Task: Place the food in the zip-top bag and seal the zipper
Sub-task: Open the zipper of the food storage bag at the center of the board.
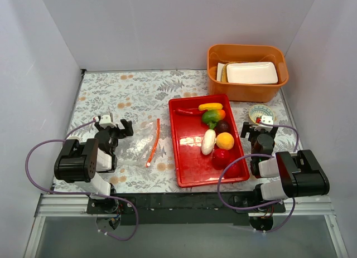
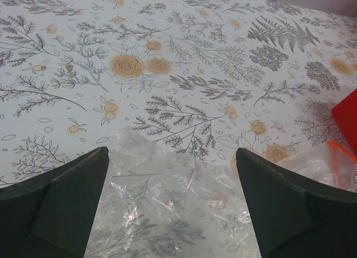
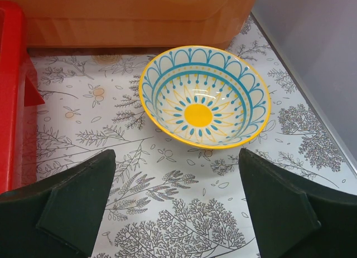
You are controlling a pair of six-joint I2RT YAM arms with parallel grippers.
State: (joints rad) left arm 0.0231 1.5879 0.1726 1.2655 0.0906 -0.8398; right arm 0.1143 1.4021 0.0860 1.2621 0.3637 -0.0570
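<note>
The clear zip-top bag (image 1: 136, 145) lies flat on the patterned cloth left of the red tray, its orange-red zipper (image 1: 154, 141) along its right edge. In the left wrist view the bag (image 2: 167, 208) lies between and below my open fingers, with a bit of the zipper (image 2: 341, 149) at the right. My left gripper (image 1: 117, 128) is open just over the bag's far-left corner. The food lies in the red tray (image 1: 192, 168): a red chilli, yellow, green, dark purple, a white oblong (image 1: 208, 141), an orange (image 1: 225, 140), a red one. My right gripper (image 1: 255, 128) is open and empty right of the tray.
A small patterned bowl (image 3: 204, 96) sits just ahead of the right gripper, also in the top view (image 1: 260, 112). An orange tub (image 1: 247, 72) holding a white foam tray (image 1: 251, 72) stands at the back right. White walls enclose the table.
</note>
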